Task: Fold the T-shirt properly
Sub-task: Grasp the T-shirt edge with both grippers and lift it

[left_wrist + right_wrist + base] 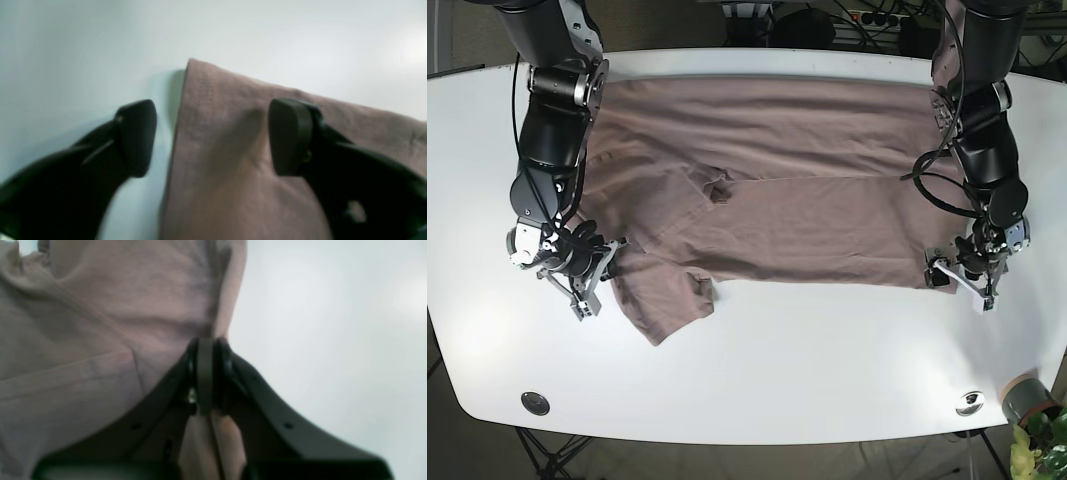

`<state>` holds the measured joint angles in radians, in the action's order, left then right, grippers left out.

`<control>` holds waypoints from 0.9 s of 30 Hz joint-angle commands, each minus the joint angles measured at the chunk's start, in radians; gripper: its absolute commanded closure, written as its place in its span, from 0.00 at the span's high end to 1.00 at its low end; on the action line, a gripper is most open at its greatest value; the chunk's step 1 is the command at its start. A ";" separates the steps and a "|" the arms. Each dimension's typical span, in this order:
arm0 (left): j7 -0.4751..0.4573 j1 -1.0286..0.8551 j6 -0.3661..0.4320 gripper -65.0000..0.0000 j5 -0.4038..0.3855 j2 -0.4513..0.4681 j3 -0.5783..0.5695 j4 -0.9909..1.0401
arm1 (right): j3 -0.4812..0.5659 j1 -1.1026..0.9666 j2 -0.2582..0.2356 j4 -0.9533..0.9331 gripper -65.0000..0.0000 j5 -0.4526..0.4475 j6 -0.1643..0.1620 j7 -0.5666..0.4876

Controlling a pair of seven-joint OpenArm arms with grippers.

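A mauve T-shirt point(807, 220) lies spread on the white table, its lower half doubled up so that one sleeve points toward the front left. My right gripper point(607, 255) is at the shirt's left edge beside that sleeve. In the right wrist view this gripper point(206, 370) is shut on a fold of the T-shirt point(100, 323), and cloth shows between the fingers. My left gripper point(945, 272) hovers at the shirt's lower right corner. In the left wrist view it point(213, 136) is open and straddles the hem edge of the T-shirt point(227, 186), one finger over bare table, the other over cloth.
The white table point(777, 370) runs wide in front of the shirt. Two round metal discs point(535, 403) point(970, 402) sit near its front edge. A potted plant point(1032, 405) stands just off the front right corner. Cables hang behind the far edge.
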<state>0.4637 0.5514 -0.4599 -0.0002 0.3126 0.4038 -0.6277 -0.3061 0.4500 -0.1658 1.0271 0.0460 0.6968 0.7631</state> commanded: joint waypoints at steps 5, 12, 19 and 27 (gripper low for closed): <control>0.002 0.022 -0.040 0.28 -0.004 0.010 -0.001 -0.008 | -0.002 0.033 -0.010 0.020 0.03 -0.016 0.001 -0.018; -0.053 0.019 -0.043 0.00 -0.004 0.010 0.001 -0.016 | -0.002 0.034 -0.010 0.025 0.03 -0.016 0.001 -0.018; -0.039 0.003 -0.047 0.00 -0.010 0.009 0.011 -0.129 | -0.002 0.037 -0.010 0.098 0.03 -0.008 0.001 -0.014; 0.157 -0.086 -0.047 0.00 -0.085 -0.019 0.062 -0.461 | -0.003 0.031 -0.011 0.252 0.03 -0.008 0.001 0.089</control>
<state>0.6125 0.4526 -0.5022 -0.0502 0.2882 0.4644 -1.0149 -0.3065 0.4557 -0.1661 1.2114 0.0486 0.6971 0.8455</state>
